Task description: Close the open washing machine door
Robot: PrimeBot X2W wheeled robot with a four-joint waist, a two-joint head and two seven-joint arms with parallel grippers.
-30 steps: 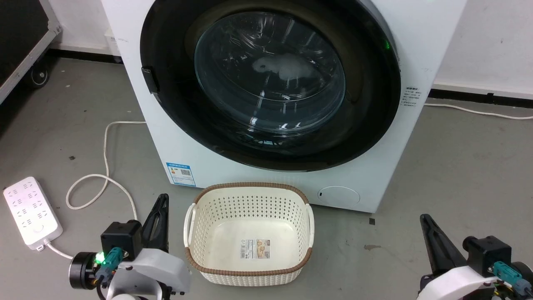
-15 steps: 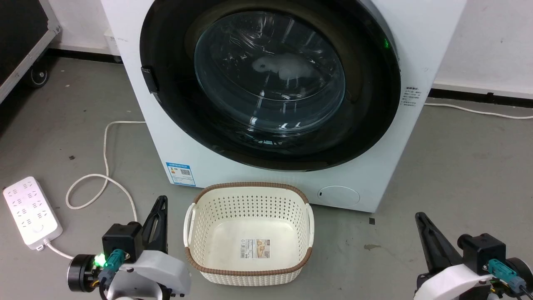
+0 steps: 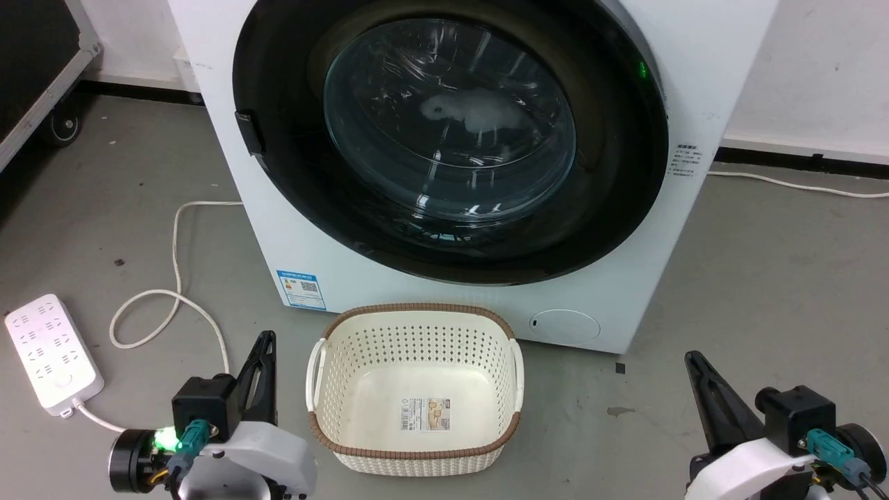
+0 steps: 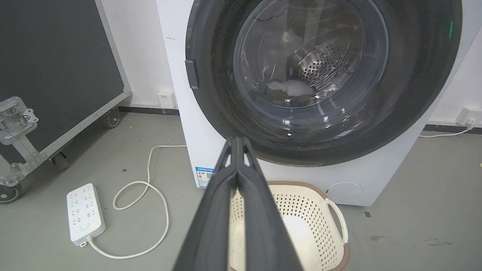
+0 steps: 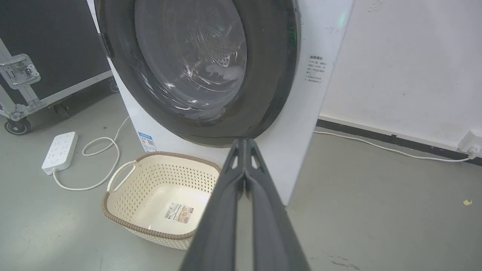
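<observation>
Still | washing machine door (image 3: 444,139) unmoved | left fingers (image 3: 260,371), right fingers (image 3: 719,410) lower

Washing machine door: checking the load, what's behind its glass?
Behind the washing machine door: perforated steel drum and a pale clump, likely fabric; the black frame hides the rest.

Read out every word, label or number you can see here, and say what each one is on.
No text is legible; three printed items show.
Blue sticker on the washing machine lower front: print and a square code, too small to read.
White label on the machine's side panel: lines of print, blurred.
Paper sticker on the basket floor: too small to read.
</observation>
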